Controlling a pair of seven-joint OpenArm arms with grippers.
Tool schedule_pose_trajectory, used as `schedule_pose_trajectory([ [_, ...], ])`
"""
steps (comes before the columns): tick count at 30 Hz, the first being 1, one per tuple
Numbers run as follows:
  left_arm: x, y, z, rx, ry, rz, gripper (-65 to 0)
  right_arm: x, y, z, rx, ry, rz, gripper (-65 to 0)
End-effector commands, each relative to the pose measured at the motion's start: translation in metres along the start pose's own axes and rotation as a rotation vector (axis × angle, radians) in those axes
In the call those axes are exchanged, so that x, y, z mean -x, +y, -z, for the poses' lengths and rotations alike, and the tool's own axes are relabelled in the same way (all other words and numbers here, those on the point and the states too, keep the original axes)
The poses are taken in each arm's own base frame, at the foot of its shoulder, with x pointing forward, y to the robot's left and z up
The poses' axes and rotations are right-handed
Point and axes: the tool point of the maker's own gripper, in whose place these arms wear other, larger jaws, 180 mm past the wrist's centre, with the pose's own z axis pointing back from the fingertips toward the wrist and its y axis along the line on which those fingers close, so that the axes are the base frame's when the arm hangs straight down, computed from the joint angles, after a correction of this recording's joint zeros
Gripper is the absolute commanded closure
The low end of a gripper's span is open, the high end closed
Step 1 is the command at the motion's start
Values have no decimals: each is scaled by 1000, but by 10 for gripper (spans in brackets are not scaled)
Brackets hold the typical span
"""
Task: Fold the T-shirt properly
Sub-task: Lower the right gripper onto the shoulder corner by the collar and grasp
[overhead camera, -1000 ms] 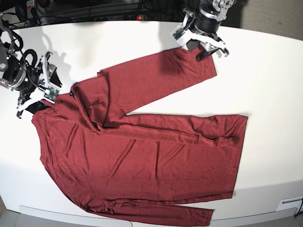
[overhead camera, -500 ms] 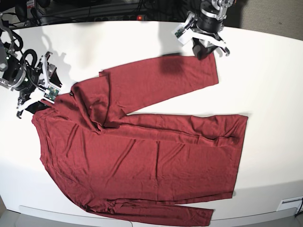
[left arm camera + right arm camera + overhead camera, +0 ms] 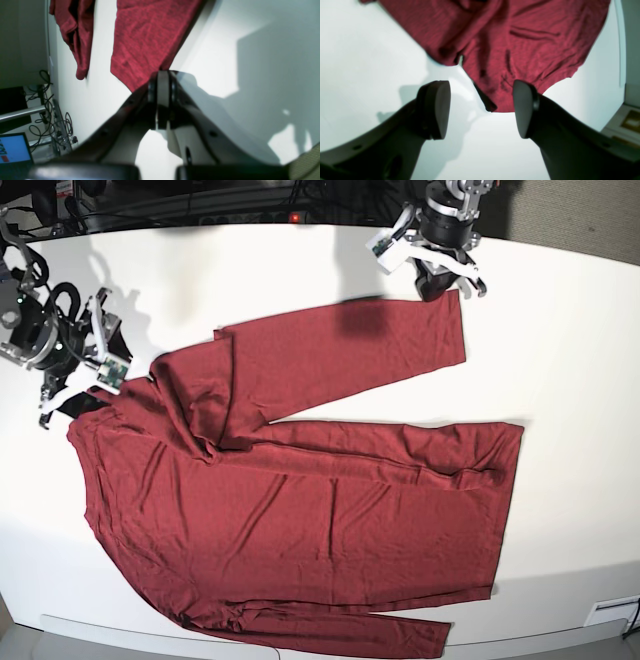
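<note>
Base view is showing us the dark red, thin, wrinkly long-sleeved T-shirt [image 3: 300, 510] lying spread across the white table [image 3: 570, 360], its body flat and open, one sleeve reaching toward the far edge and the other running along the near hem. We are judging the folding as barely begun: no fold is lying over the body, both sleeves are out, and the shoulder region near our right arm is bunching in loose creases (that will want smoothing). Our left gripper [image 3: 441, 283] is sitting at the cuff end of the far sleeve, its jaws pressing fully together; in the left wrist view the cloth edge is meeting the closed tips, but we cannot tell whether any fabric is actually being pinched between them. Our right gripper [image 3: 481, 108] is hovering well above the shirt's corner at the shoulder with its jaws standing wide apart, holding nothing, the fabric's tip lying on the table well below the pads [image 3: 437, 110].
</note>
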Motion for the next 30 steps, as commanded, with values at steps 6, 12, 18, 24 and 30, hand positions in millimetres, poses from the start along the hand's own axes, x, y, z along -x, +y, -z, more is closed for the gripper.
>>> schedule_pose_trajectory([
  [6, 10, -8, -3, 33, 40, 11, 0, -10, 24, 10, -33, 4, -209, -388],
  [12, 10, -8, -3, 33, 40, 11, 0, -17, 45, 16, -62, -18, -214, -388],
  [18, 9, -7, -3, 33, 40, 11, 0, 6, 35, 27, -9, 21, -309, -388],
  [24, 9, -7, -3, 33, 39, 10, 0, 6, 29, 50, 39, 3, -292, -388],
  [30, 10, -7, -3, 32, 40, 9, 0, -14, 27, 67, 50, -86, -304, -388],
])
